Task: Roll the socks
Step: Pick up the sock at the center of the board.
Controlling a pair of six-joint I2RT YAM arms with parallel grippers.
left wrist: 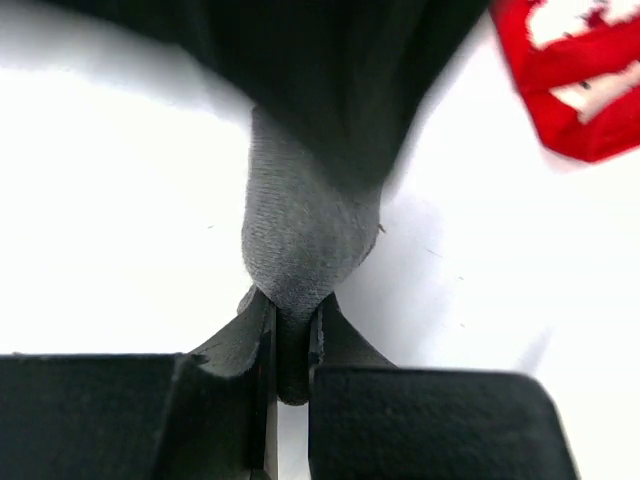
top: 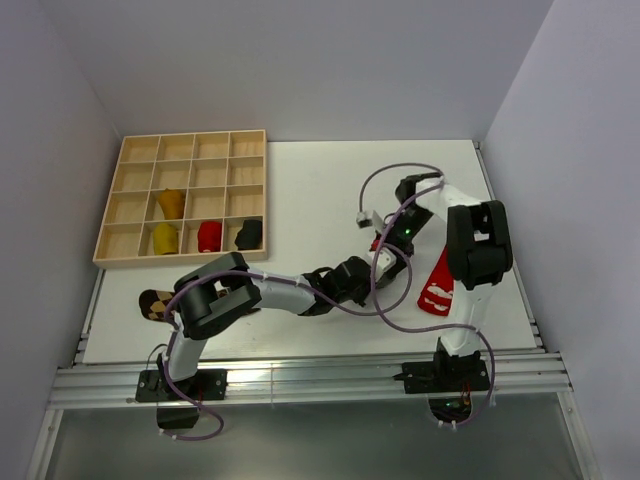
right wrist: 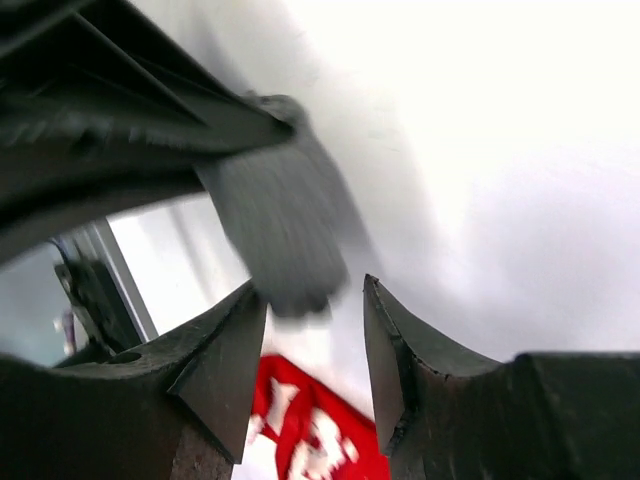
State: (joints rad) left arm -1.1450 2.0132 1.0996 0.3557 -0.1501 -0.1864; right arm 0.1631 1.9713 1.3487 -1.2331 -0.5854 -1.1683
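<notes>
Grey sock [left wrist: 305, 240], one end pinched; red white-marked sock [top: 437, 283] lying flat just beside.

Red sock [left wrist: 585, 100] runs off the edge at 2 o'clock; grey sock [left wrist: 300, 240] is hidden above at 12; in the top view, left arm [top: 280, 292] partly covers argyle sock [top: 152, 303] at 8

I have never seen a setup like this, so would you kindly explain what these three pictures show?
These are two robot arms bolted at the near edge of a white table. One picture looks down from above; the other two come from cameras on each wrist. The left gripper is shut on a grey sock. The right gripper stands open close to that sock. On the table lie a red sock with white marks and an argyle sock near the left arm's base. The wooden tray holds four bundles: two mustard, one red, one dark.
</notes>
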